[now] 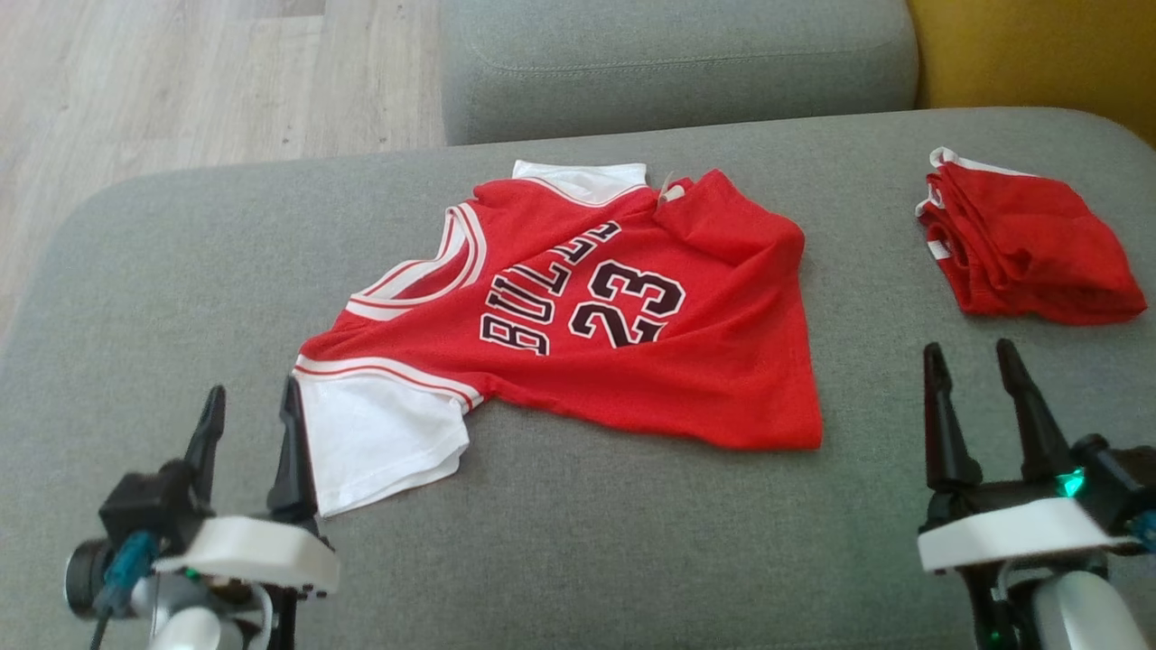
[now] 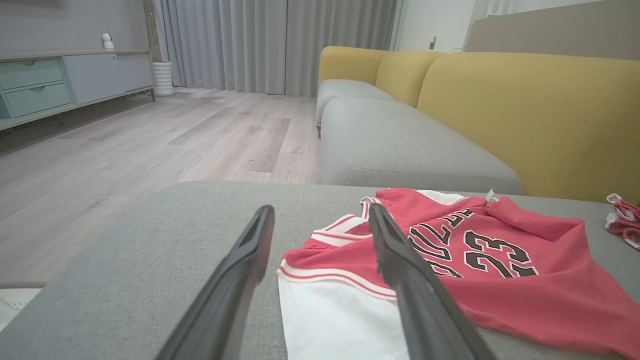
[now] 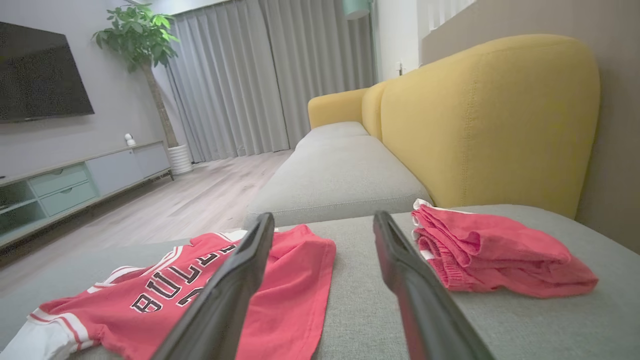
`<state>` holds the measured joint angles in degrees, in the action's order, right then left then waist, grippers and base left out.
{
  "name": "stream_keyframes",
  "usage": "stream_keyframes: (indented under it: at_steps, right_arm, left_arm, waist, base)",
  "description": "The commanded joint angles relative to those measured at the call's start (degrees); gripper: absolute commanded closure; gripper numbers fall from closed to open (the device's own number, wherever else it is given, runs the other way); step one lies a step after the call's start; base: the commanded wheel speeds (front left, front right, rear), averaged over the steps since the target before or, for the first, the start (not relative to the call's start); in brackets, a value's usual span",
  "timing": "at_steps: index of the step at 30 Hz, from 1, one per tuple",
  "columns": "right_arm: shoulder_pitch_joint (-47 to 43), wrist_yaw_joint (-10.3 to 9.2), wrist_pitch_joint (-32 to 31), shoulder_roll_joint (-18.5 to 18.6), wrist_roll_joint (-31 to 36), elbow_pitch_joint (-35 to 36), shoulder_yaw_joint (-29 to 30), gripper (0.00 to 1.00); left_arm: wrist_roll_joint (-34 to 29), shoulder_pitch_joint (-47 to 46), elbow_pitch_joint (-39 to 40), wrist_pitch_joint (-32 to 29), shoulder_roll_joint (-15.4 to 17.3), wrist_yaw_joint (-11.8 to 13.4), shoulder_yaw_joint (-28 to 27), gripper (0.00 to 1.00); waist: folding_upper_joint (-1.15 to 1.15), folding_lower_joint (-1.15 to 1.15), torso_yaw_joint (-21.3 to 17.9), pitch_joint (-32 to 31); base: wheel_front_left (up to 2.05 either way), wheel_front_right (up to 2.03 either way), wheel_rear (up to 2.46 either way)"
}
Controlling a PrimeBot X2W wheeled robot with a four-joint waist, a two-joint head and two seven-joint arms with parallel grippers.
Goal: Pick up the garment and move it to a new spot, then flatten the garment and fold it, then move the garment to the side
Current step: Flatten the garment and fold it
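A red jersey with white sleeves and black "BULLS 23" lettering, the garment (image 1: 614, 325), lies spread but rumpled across the middle of the grey cushion (image 1: 144, 271). Its top right corner is folded over. My left gripper (image 1: 253, 411) stands open at the lower left, its right finger just beside the white sleeve, nothing between the fingers. In the left wrist view the garment (image 2: 500, 270) lies ahead and to the right of the fingers (image 2: 400, 265). My right gripper (image 1: 977, 370) is open at the lower right, apart from the garment (image 3: 285, 295).
Folded red shorts with white trim (image 1: 1020, 239) lie at the cushion's far right, also seen as the shorts (image 3: 490, 250). Another grey cushion (image 1: 677, 54) lies behind, a yellow backrest (image 1: 1039, 45) to the right, wooden floor (image 1: 181, 72) to the left.
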<state>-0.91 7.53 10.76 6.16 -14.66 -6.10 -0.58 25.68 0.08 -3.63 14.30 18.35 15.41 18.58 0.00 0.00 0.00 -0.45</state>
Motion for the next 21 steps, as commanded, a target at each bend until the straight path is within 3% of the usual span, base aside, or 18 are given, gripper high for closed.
stream_keyframes:
  at_steps: [1,16,21]
  right_arm:
    - [0.66,-0.04,1.02,1.01,0.82,1.91,-1.68,0.00]
    - [2.28,-0.04,1.68,2.00,-0.03,-2.05,-5.60,0.00]
    - [3.35,-0.04,-3.93,3.30,-1.74,-4.71,-7.63,0.00]
  left_arm:
    - [-1.38,-2.19,2.21,0.69,-0.35,-0.42,-4.06,0.00]
    - [-8.77,-0.22,-0.51,0.69,-7.13,-7.09,-11.53,0.00]
    - [-7.95,-0.23,-4.50,-0.08,-8.06,-9.39,-11.86,0.00]
  waist:
    - [0.00,0.00,-0.11,0.06]
    - [0.00,0.00,-0.98,0.15]
    - [0.00,0.00,-1.09,0.36]
  base:
    - [0.00,0.00,0.00]
    - [0.00,0.00,0.00]
    - [0.00,0.00,0.00]
